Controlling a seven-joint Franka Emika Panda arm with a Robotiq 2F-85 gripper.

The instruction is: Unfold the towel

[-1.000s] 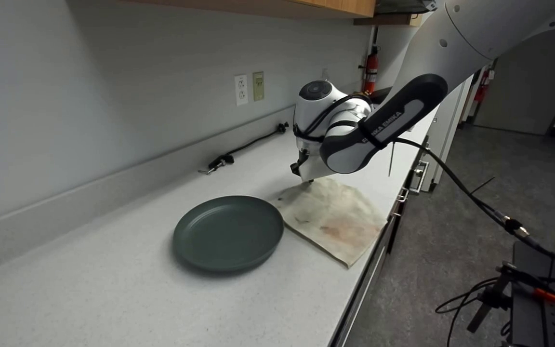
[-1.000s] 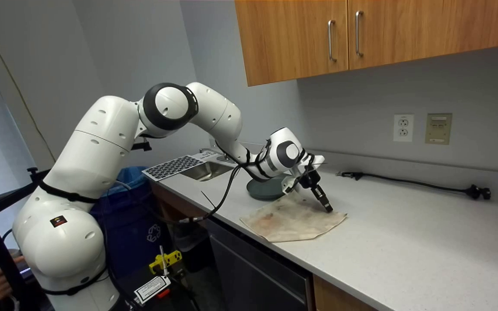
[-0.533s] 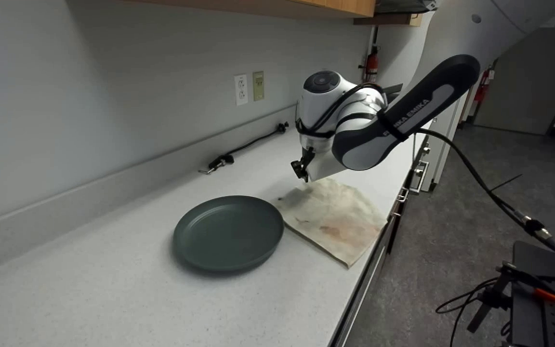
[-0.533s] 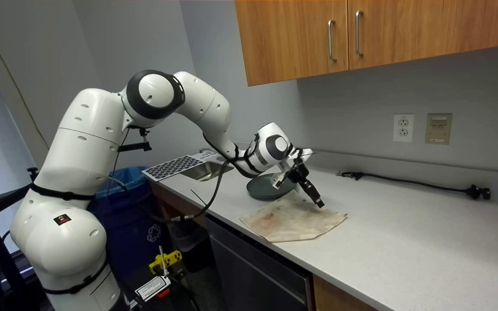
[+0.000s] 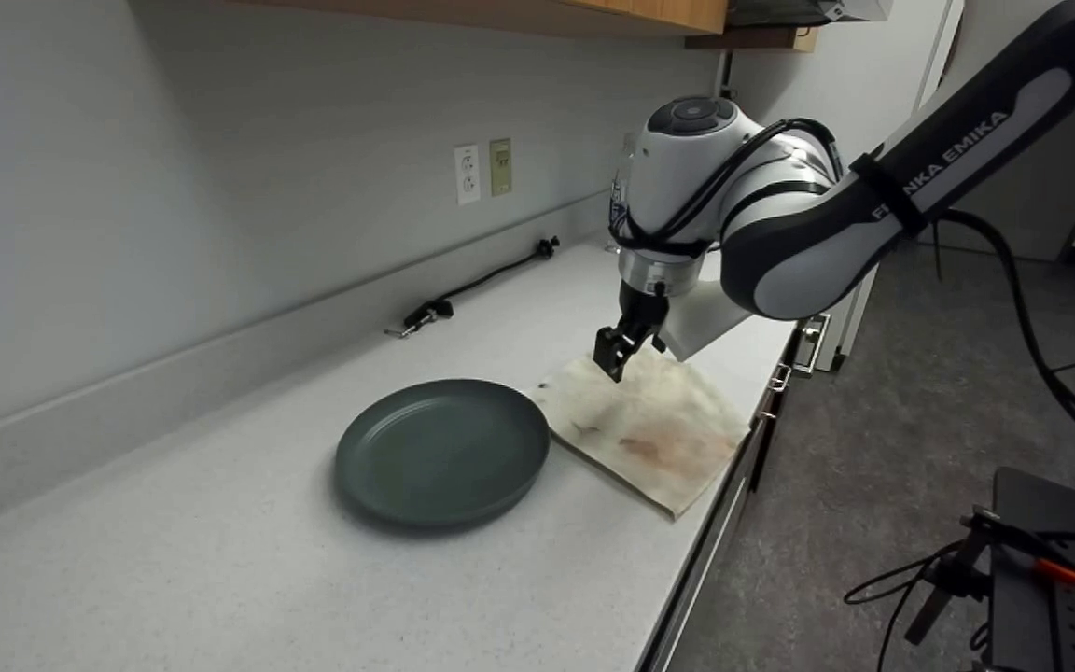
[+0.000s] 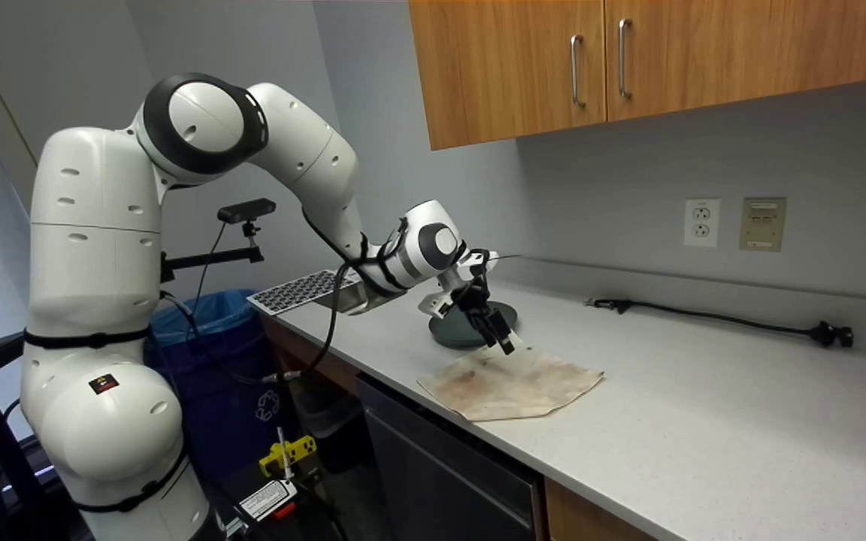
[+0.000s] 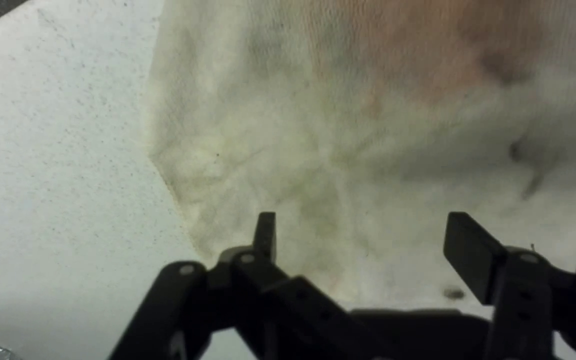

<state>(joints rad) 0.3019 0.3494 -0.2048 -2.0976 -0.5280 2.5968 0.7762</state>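
- The counter (image 5: pixel 220 579) runs out just past the towel (image 5: pixel 659 420), so a hard drag could send it over the edge.
- The towel lies on the counter, spread but creased; pinched mid-cloth, it may bunch rather than open.
- The green plate (image 5: pixel 442 453) sits right beside it; a low sweep might shove it.
- The gripper (image 7: pixel 361 232) hangs over the towel, jaws wide, empty; closing too high would catch air.

The rounded, glossy white robot arm (image 6: pixel 95 263) had oval recesses (image 6: pixel 70 172), a black-ringed round elbow cap (image 6: pixel 207 116), a small dark square sticker (image 6: pixel 104 384) and black cables (image 5: pixel 724 177). Pale letters on its black panel (image 5: pixel 976 103) read EMIKA; the angular black two-fingered gripper (image 7: pixel 362 240) bore round grey screws (image 7: pixel 248 258).
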